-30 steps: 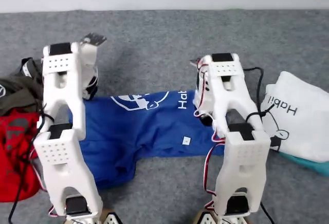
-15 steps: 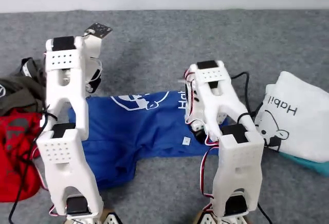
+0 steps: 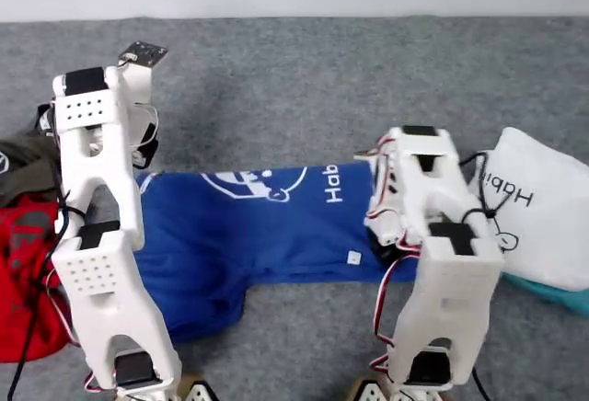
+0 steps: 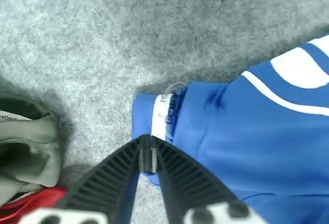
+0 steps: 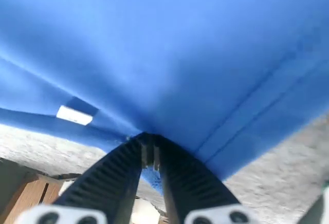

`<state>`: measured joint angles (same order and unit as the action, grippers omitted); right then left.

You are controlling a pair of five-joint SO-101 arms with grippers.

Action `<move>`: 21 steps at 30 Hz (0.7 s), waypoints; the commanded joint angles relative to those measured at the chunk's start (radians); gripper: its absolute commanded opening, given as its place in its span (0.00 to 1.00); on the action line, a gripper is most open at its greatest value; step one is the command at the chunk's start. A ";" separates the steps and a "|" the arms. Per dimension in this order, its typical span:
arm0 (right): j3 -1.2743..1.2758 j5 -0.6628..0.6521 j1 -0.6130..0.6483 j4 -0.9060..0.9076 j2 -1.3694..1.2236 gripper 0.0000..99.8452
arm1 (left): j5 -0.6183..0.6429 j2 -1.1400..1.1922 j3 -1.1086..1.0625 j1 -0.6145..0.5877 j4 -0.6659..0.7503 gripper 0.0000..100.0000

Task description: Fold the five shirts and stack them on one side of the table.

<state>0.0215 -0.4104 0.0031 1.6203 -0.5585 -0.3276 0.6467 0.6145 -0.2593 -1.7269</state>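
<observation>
A blue shirt (image 3: 258, 231) with white print lies spread across the grey table between the two arms. My left gripper (image 4: 149, 157) is shut and empty above the blue shirt's (image 4: 247, 131) edge beside a white-banded hem, at the shirt's left end. My right gripper (image 5: 149, 154) is shut and presses on the blue shirt (image 5: 164, 54) at its right end, close to a small white tag (image 5: 74, 114). In the high view the left arm (image 3: 97, 143) stands over the shirt's left side and the right arm (image 3: 428, 199) over its right side.
A white shirt (image 3: 543, 226) lies crumpled at the right over a teal one (image 3: 561, 295). A red shirt (image 3: 23, 263) and an olive-grey one (image 3: 23, 157) are heaped at the left edge. The grey table (image 3: 304, 79) beyond the shirt is bare.
The right arm has swung right and the left arm left and back, the right one dragging the blue shirt. The shirt has been drawn out wider and shifted right.
</observation>
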 commanded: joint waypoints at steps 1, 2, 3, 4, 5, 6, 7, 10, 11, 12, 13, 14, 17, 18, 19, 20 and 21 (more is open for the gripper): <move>0.000 -0.028 -0.042 -0.001 0.048 0.01 | 0.009 -0.020 0.044 0.003 -0.025 0.01; 0.000 -0.026 -0.036 0.002 0.053 0.01 | 0.009 -0.020 0.045 0.003 -0.025 0.01; -0.002 -0.026 -0.022 0.008 0.064 0.01 | 0.009 -0.020 0.050 0.003 -0.025 0.01; -0.002 -0.025 -0.007 0.016 0.081 0.01 | 0.009 -0.020 0.059 0.003 -0.026 0.01; -0.002 -0.023 0.013 0.028 0.102 0.01 | 0.009 -0.021 0.068 0.002 -0.026 0.01; -0.006 -0.023 0.035 0.044 0.130 0.01 | 0.009 -0.025 0.077 0.000 -0.028 0.01; -0.017 -0.021 0.056 0.064 0.157 0.01 | 0.009 -0.035 0.082 -0.003 -0.028 0.01; -0.068 -0.020 0.124 0.128 0.251 0.01 | 0.009 -0.103 0.074 0.000 -0.028 0.01; -0.087 -0.020 0.147 0.147 0.282 0.01 | 0.009 -0.135 0.067 0.003 -0.028 0.01; -0.104 -0.020 0.173 0.163 0.308 0.01 | 0.009 -0.167 0.056 0.003 -0.028 0.01; -0.118 -0.020 0.199 0.170 0.334 0.01 | 0.009 -0.203 0.041 0.002 -0.028 0.01; -0.127 -0.014 0.225 0.171 0.357 0.01 | 0.009 -0.238 0.022 -0.005 -0.028 0.01; -0.155 0.035 0.318 0.171 0.403 0.01 | 0.009 -0.348 -0.061 -0.061 -0.028 0.01; -0.166 0.044 0.355 0.171 0.406 0.01 | 0.008 -0.385 -0.094 -0.092 -0.028 0.01; -0.175 0.051 0.395 0.168 0.406 0.01 | 0.005 -0.420 -0.130 -0.127 -0.028 0.01; -0.180 0.051 0.437 0.165 0.406 0.01 | 0.003 -0.454 -0.163 -0.164 -0.028 0.01; -0.183 0.051 0.479 0.156 0.406 0.01 | 0.002 -0.489 -0.197 -0.207 -0.028 0.01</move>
<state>-0.1059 -0.3767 0.3759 1.7507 -0.2163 -0.3276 0.2969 0.4780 -0.3698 -1.7269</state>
